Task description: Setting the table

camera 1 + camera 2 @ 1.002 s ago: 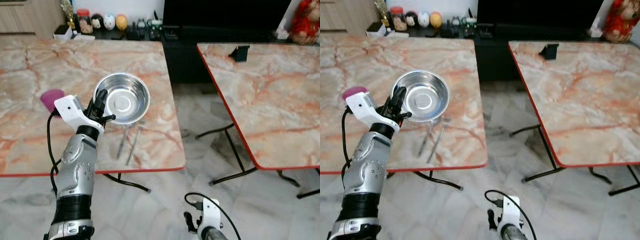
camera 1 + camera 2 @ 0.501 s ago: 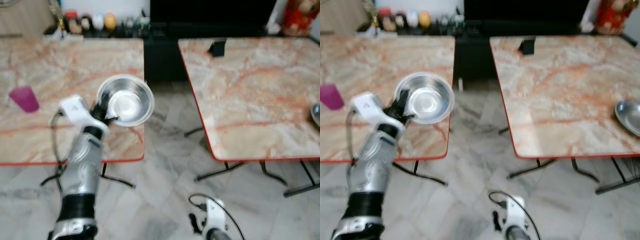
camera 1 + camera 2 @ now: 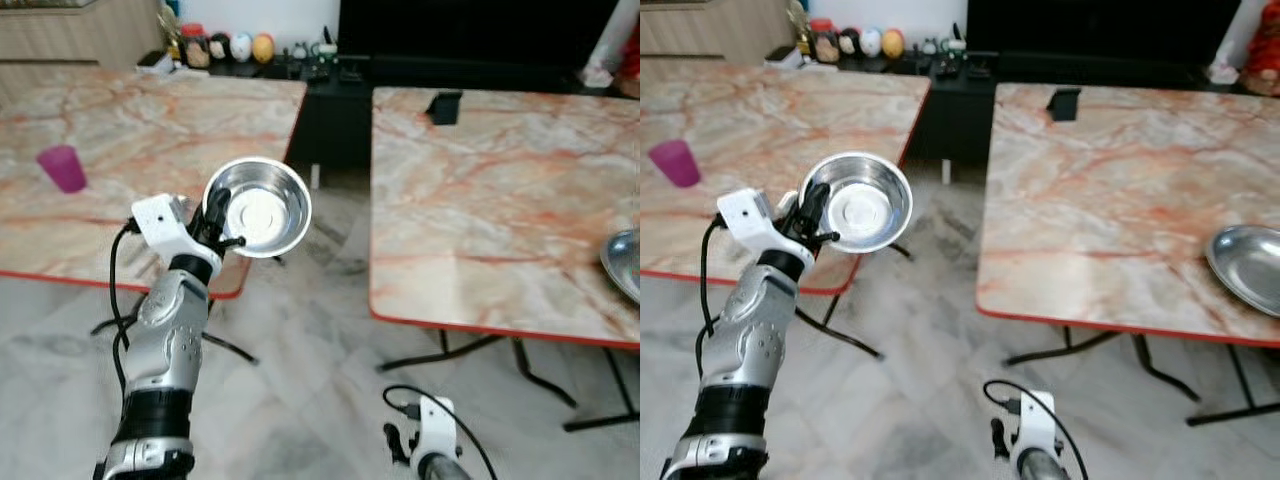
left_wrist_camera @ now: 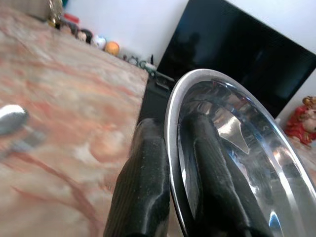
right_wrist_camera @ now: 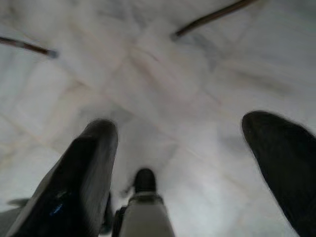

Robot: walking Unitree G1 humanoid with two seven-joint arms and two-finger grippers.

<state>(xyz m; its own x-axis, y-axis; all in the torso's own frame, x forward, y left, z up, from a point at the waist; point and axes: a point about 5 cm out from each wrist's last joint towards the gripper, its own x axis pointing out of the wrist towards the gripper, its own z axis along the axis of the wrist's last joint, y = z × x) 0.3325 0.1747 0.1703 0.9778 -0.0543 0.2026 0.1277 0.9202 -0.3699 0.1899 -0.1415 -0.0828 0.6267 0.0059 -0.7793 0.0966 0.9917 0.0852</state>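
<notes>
With the steel bowl (image 3: pixel 258 207) pinched by its rim, the left gripper (image 3: pixel 212 218) has carried it off the left table (image 3: pixel 120 150), while the right gripper (image 5: pixel 182 163) hangs open.

Two marble-patterned tabletops with orange veining and red edging stand side by side, the left one (image 3: pixel 120 140) and the right one (image 3: pixel 480 200), with a gap of pale grey marble floor (image 3: pixel 300 380) between them. Black metal folding legs (image 3: pixel 480 350) show under the right tabletop. Behind both runs a low black cabinet (image 3: pixel 330 110) with a large dark screen (image 3: pixel 470 30) above it. On the cabinet's left end sits a row of small ornaments (image 3: pixel 240 47) (a jar with a red lid, round painted figures). A small black stand (image 3: pixel 443 104) rests near the right tabletop's far edge.
</notes>
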